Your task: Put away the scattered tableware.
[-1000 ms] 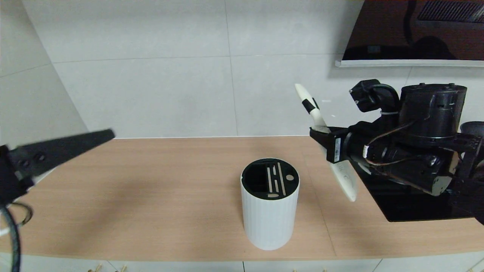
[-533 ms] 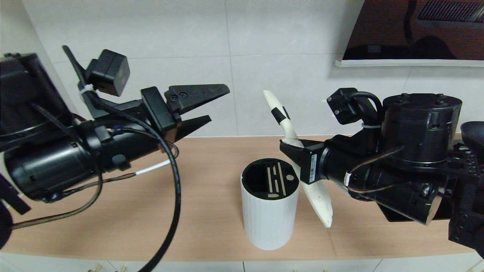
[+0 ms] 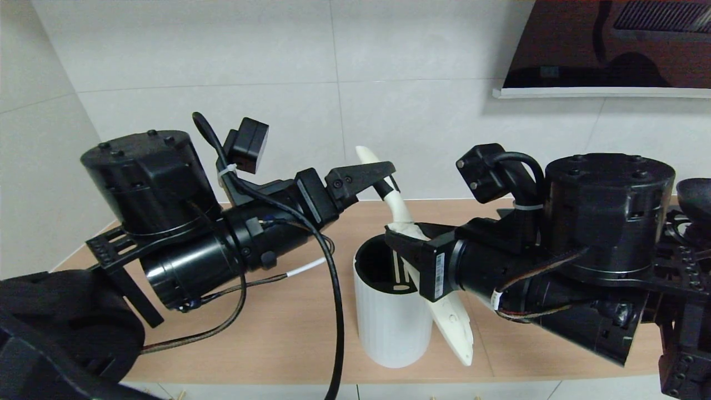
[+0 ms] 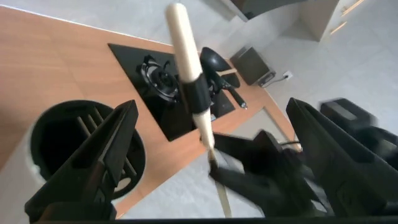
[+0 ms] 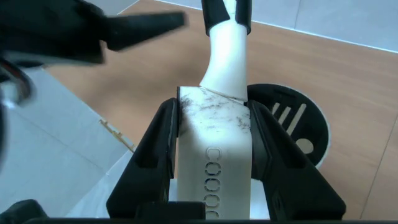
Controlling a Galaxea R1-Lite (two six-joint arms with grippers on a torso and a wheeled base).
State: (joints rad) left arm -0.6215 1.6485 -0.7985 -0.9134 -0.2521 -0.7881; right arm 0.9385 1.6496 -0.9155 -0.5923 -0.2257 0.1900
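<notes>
A white ribbed holder [image 3: 389,328] with a black slotted top stands near the front of the wooden counter [image 3: 278,333]. My right gripper [image 3: 408,239] is shut on a white utensil [image 3: 399,208] with a black band on its handle. The utensil is tilted, handle up, and its broad end [image 3: 458,339] hangs down in front of the holder's right side. My left gripper [image 4: 211,109] is open, its fingers wide apart on either side of the utensil's handle [image 4: 186,56], apart from it. The right wrist view has the utensil [image 5: 214,155] clamped between the jaws, above the holder [image 5: 292,118].
A black cooktop [image 4: 155,81] with dark cookware on it is set into the counter on the right. A dark range hood [image 3: 611,44] hangs at the upper right. The tiled wall runs behind the counter.
My left arm swung in from the left, and its open fingers now straddle the utensil's handle. My right arm carried the utensil leftward, from beside the holder to over its right edge.
</notes>
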